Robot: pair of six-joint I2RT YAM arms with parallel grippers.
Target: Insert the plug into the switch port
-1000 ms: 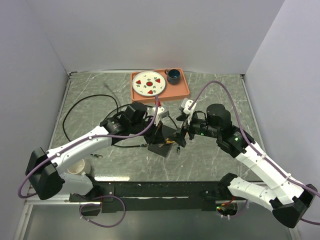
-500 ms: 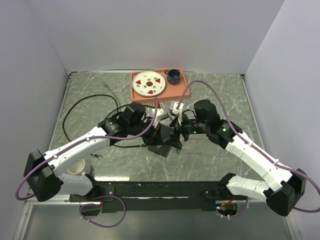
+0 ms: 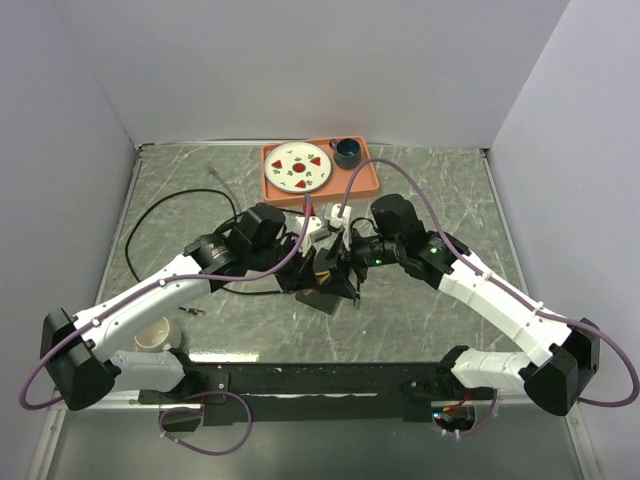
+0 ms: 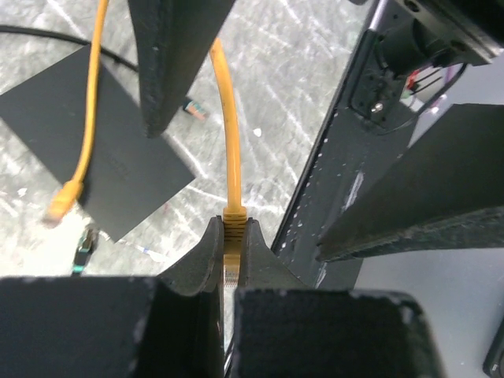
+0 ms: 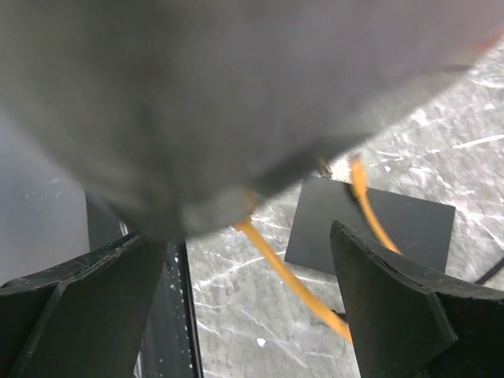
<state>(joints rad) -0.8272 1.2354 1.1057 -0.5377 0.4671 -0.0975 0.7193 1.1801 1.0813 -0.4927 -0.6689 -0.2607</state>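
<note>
- Regrasp step, by my reading: the left claw (image 4: 232,246) is pinching the plug (image 4: 234,224) tight, its clear nose buried between the fingers and the cable (image 4: 228,118) running away from it.
- The right claw (image 5: 246,240) is gaping wide and straddling the cable, gripping nothing.
- The switch (image 4: 134,165) is lying flat mid-desk, slightly toward the near edge. Its port is not showing in any view.
- Next move, I'm guessing: passing the plug across so the nose is pointing out, then lining it up square with the port edge.
- The tray (image 3: 368,180) is sitting at the middle of the far edge, carrying a plate (image 3: 300,167) with red bits and a dark cup (image 3: 348,151). I cannot tell what is in the cup.
- A white cup (image 3: 152,338) is standing near the near-left corner, its inside hidden.
</note>
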